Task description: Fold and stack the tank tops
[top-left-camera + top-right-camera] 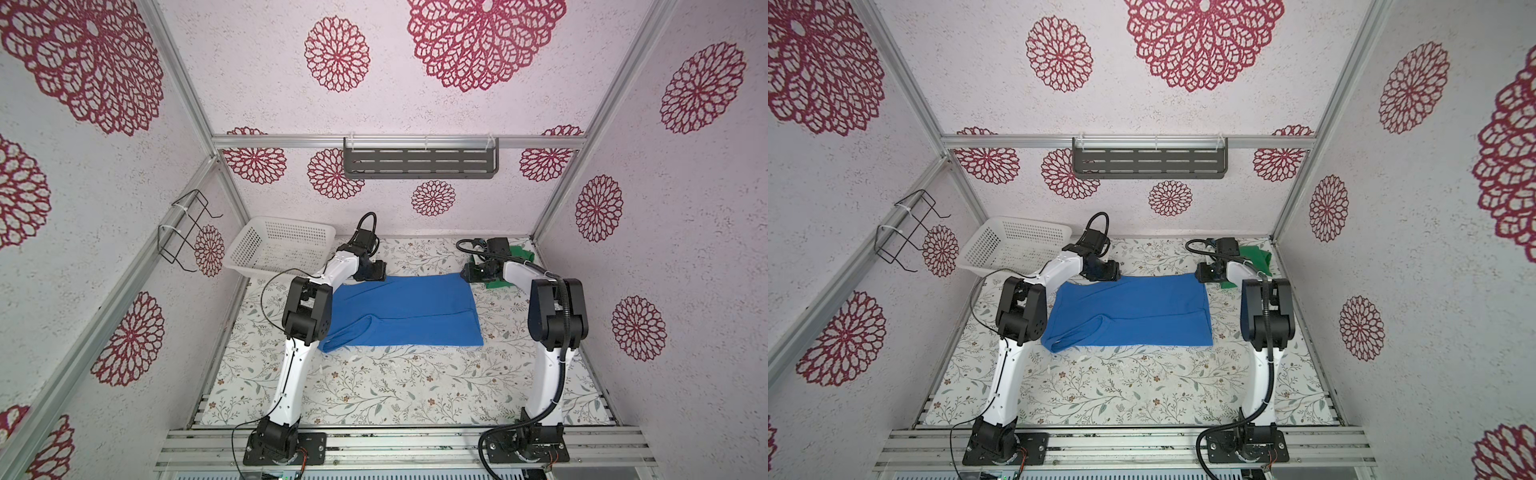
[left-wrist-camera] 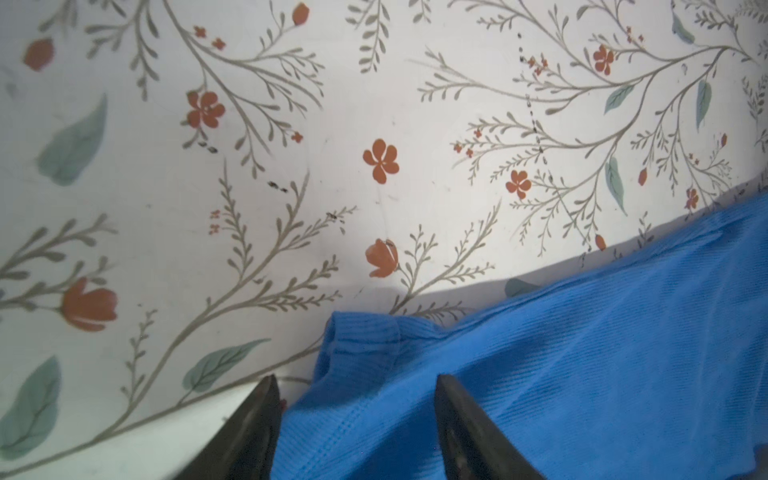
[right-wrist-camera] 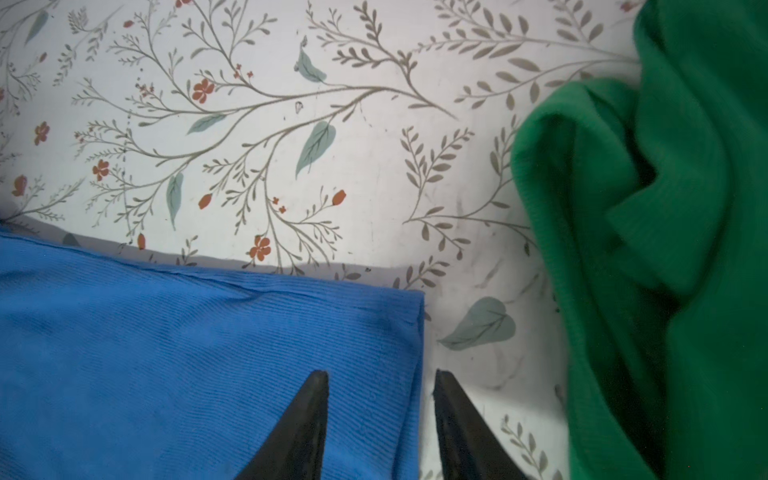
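Note:
The royal blue tank top [image 1: 407, 311] [image 1: 1133, 311] lies flat, folded over, in the middle of the floral table. My left gripper [image 1: 376, 275] [image 2: 355, 378] hovers open at its far left corner, the jaws standing apart over a strap end of the blue cloth [image 2: 582, 353]. My right gripper [image 1: 469, 274] [image 3: 380, 374] is open at the far right corner, one finger over the blue cloth [image 3: 187, 353] and one over bare table. The green tank top [image 1: 1256, 257] [image 3: 665, 249] lies crumpled at the back right, behind the right arm.
A white perforated basket [image 1: 278, 249] [image 1: 1013, 241] leans tilted at the back left corner. A grey slotted shelf [image 1: 419, 162] hangs on the back wall and a black wire rack [image 1: 187, 232] on the left wall.

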Controlling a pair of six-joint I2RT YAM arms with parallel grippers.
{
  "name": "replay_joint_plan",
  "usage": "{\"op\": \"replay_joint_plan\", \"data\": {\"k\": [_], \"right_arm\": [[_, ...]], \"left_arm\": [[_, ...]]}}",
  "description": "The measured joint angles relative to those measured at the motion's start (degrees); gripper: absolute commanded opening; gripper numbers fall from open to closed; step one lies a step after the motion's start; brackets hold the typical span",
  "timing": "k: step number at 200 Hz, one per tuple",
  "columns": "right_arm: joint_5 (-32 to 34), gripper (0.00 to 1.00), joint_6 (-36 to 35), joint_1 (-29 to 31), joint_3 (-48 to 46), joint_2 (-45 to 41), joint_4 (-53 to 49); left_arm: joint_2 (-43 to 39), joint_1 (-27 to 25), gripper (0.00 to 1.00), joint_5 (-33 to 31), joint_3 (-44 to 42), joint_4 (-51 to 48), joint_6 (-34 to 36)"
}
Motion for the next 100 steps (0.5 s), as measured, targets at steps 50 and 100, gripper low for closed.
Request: {"op": "replay_joint_plan", "data": {"k": [50,100], "right_arm": [[-0.83,0.45,1.51,-0.66,1.2,1.97,0.09],[-1.29,0.45,1.62,-0.76,5.2,4.74,-0.9]], "left_arm": [[3.1,0.22,0.42,1.53,2.34,2.51,-1.99],[3.48,0.22,0.31,2.71,2.38,2.84,-2.86]]}}
